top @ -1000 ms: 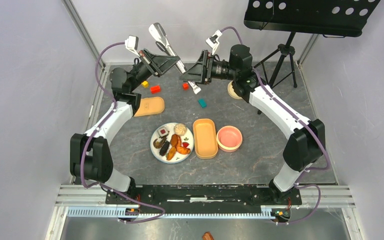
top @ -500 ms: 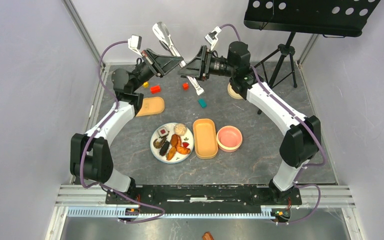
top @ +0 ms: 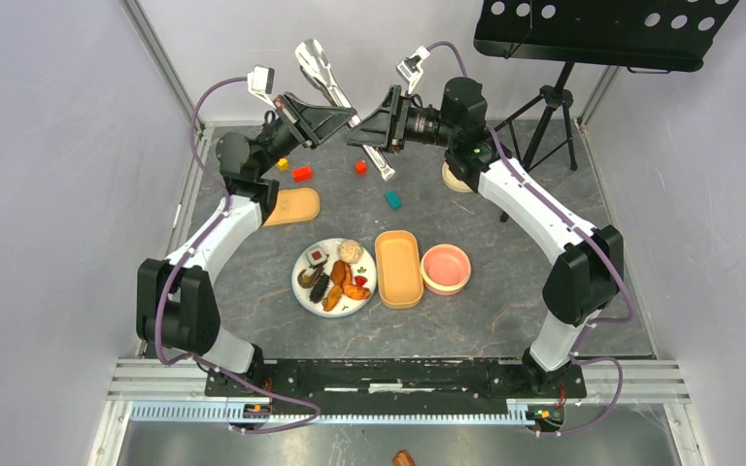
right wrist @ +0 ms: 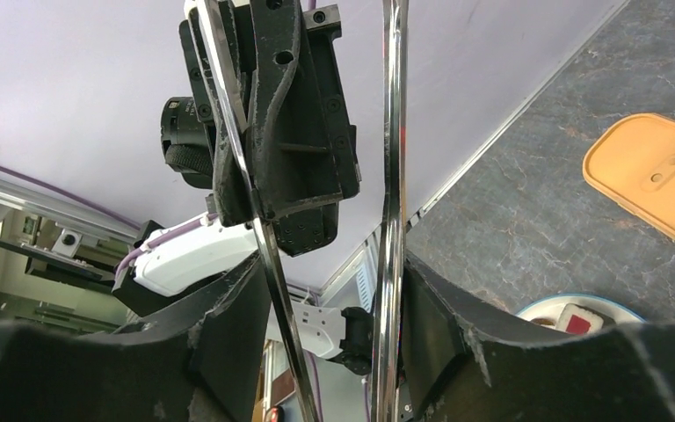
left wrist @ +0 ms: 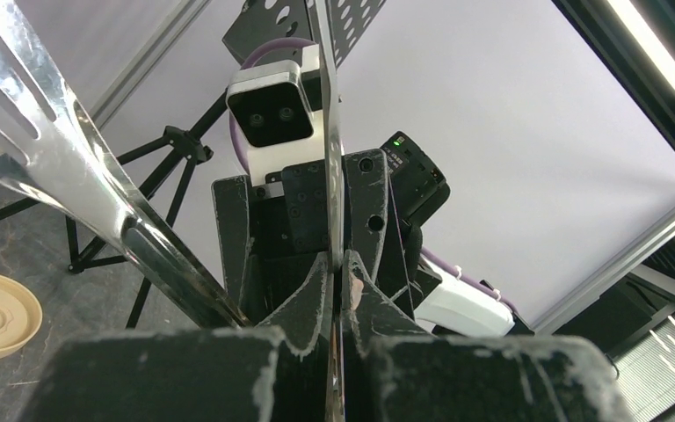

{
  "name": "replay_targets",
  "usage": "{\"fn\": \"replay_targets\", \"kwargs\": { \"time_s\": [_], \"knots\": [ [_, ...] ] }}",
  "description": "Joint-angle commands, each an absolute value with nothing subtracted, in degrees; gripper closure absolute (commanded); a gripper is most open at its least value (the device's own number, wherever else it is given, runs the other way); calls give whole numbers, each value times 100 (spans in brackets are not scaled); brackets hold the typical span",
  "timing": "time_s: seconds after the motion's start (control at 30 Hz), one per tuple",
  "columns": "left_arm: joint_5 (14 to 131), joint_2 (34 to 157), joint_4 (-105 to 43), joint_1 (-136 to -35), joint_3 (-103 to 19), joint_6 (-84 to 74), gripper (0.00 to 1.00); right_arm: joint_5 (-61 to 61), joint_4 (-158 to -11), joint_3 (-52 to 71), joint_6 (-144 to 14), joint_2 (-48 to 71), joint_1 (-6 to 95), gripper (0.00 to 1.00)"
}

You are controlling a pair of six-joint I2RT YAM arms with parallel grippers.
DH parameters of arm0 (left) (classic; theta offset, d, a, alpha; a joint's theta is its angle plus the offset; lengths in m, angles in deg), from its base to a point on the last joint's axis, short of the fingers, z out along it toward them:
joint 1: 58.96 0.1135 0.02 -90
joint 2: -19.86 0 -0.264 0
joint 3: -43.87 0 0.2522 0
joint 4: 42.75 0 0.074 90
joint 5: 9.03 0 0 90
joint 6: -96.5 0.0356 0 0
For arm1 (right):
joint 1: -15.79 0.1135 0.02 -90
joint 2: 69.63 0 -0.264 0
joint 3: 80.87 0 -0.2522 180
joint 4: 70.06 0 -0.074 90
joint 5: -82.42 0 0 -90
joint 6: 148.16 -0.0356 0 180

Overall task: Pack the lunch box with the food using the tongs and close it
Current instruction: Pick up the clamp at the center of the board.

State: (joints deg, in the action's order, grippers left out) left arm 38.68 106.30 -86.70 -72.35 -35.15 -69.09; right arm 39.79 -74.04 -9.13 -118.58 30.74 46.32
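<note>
The tongs hang in the air at the back of the table, held between both arms. My left gripper is shut on one thin arm of the tongs, while the other arm splays off to the left. My right gripper faces it, with both tong arms between its jaws, which are still closing. The food lies on a white plate at mid-table. The tan lunch box stands open beside it, and its lid lies to the left.
A pink bowl sits right of the lunch box. Red cubes, a teal cube and a yellow cube are scattered at the back. A round tan disc and a black tripod stand back right.
My right gripper has narrowed its jaws around the two tong arms and shifted slightly left and up. The left gripper has stayed shut on the tongs.
</note>
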Motion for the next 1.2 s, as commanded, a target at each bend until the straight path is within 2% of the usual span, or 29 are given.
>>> {"fn": "replay_targets", "kwargs": {
  "time_s": [0.0,0.17,0.3,0.33,0.47,0.6,0.77,0.93,1.0,1.17],
  "knots": [
    [3872,10688,-8970,-7285,-3704,-6810,98,3997,-7083,-1166,-11901,3065,4677,44],
    [3847,10662,-8939,-7270,-3687,-6736,95,4014,-7064,-1161,-11833,3050,4681,57],
    [3829,10624,-8820,-7196,-3674,-6592,81,4014,-7066,-1040,-11656,2981,4655,66],
    [3811,10608,-8787,-7153,-3667,-6566,76,4008,-7091,-993,-11596,2957,4637,66],
    [3693,10508,-8718,-6977,-3602,-6457,44,4032,-7189,-845,-11279,2849,4586,69],
    [3495,10247,-8576,-6709,-3311,-6267,22,3995,-7555,-648,-10678,2746,4500,71],
    [3236,9706,-7590,-5945,-2684,-5558,12,3789,-8687,-472,-9283,2607,4352,73],
    [3240,8978,-5021,-5207,-2589,-3381,6,3229,-10355,-584,-7230,2420,4293,73],
    [3430,8695,-3907,-5159,-2697,-2491,1,2967,-10955,-727,-6459,2365,4288,72],
    [4006,8343,-2261,-5099,-2690,-1563,0,2795,-12498,-1060,-4401,2242,4296,68]
  ]
}}
